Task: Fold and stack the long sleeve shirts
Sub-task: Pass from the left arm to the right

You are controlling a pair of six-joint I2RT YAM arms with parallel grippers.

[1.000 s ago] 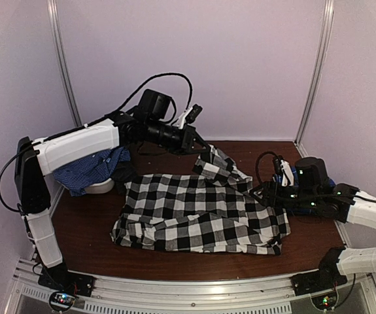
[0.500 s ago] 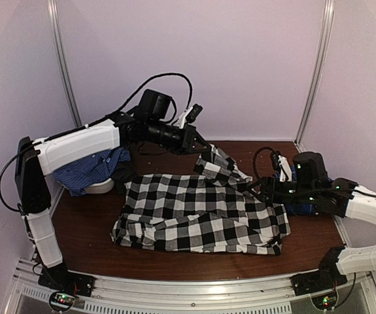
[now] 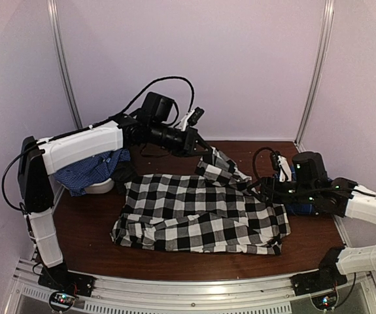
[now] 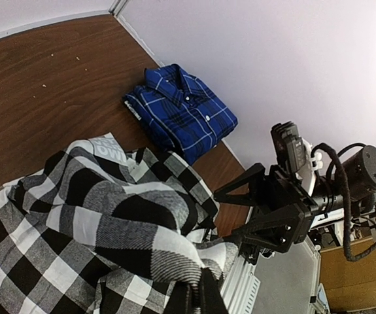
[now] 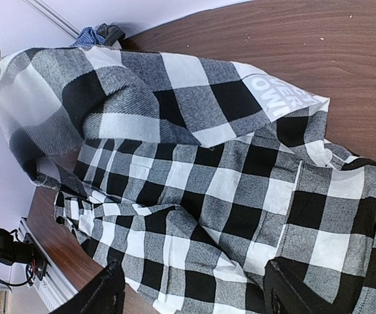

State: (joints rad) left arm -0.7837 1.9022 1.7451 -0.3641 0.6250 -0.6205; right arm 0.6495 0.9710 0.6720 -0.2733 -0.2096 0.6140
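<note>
Nearest me, the black-and-white check shirt [image 3: 194, 219] lies spread and rumpled across the middle of the bench [image 3: 89, 229]. At its right edge my right pincer [image 5: 193, 281] hangs with its fingers wide apart, cloth beneath them but nothing gripped. Farther back, my left pincer [image 4: 197, 297] is clamped on a fold of the same shirt, holding that far corner lifted off the wood.

My worry is that the raised flap is doubled. If I carry it across, it may drag the loose layers under it and skew the fold, or slip from a thin pinch. My right arm also sits close to the folded blue shirt [image 4: 181, 111] by the right wall, and a wide swing could knock it.

Only the left wrist view shows that blue shirt plainly, since from above my right arm hides most of it. The overhead best shows a blue cloth [image 3: 86, 169] heaped far left
</note>
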